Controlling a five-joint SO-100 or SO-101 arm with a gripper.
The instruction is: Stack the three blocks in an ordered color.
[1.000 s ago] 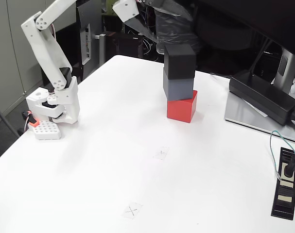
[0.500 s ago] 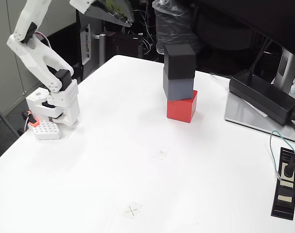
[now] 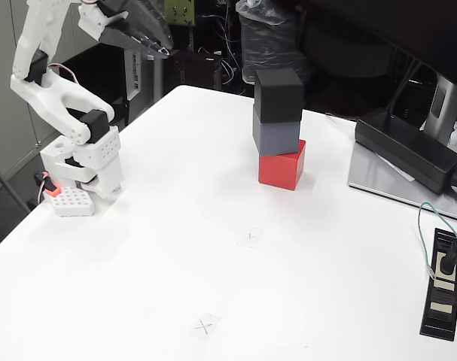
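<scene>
Red block (image 3: 281,169) at the bottom, grey block (image 3: 275,137) on it, black block (image 3: 279,95) on top: one column, standing on the white table (image 3: 213,248) toward its far side in the fixed view. Each cube touching the one below; grey and black turned a little against the red, overhanging slightly on the left, yet upright. Stacking itself, by the look of it, done; no cube left loose on the tabletop.

Gripper (image 3: 165,53) high at the upper left, well apart from the column and off past the table's far edge, carrying nothing. Fingers drawn to a single dark point, shut together. Arm folded back above its white base (image 3: 85,173) at the left table edge.

Step in hand, as a judgement: retreat toward rest. Next move calling for little more than a settle over the base, with no sweep toward the column, since a brush against the offset upper cubes could topple them.

Two small taped crosses (image 3: 205,326) on the near tabletop, further forward than the stack. Black power brick (image 3: 405,149) at right, black socket strip (image 3: 442,282) with a cable at the near right edge. No brand, label or legible writing anywhere.
</scene>
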